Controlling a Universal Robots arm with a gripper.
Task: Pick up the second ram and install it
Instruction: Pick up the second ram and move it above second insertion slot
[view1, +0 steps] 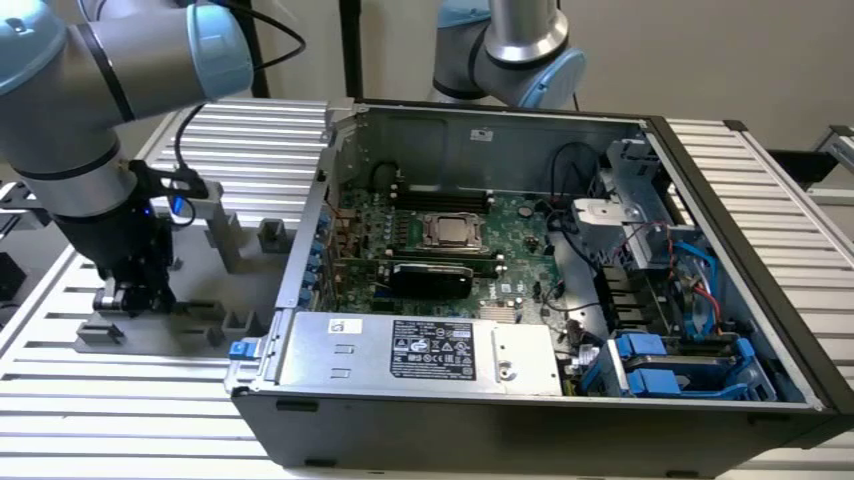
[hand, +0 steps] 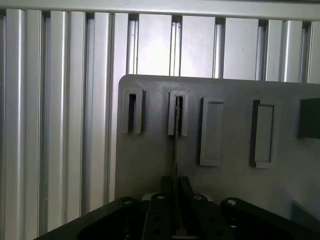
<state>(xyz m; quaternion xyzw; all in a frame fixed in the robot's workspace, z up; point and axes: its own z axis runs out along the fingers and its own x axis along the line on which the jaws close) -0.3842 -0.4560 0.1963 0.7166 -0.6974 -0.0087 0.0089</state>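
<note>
**A:** Where's the ram stick (hand: 176, 152)?

**B:** Seen edge-on, with its far end in a slot of the grey holder (hand: 145, 165). That's on the slatted table (view1: 80, 390), on the exterior view's left of the open computer case (view1: 534, 430). It's stood upright, I'd guess so the fingers can take its flat faces.

**A:** Gripper (hand: 176, 187)?

**B:** Down over the holder, fingers drawn in tight, and it looks to be pinching the stick. Nothing's at the motherboard (view1: 514, 235) yet.
</note>
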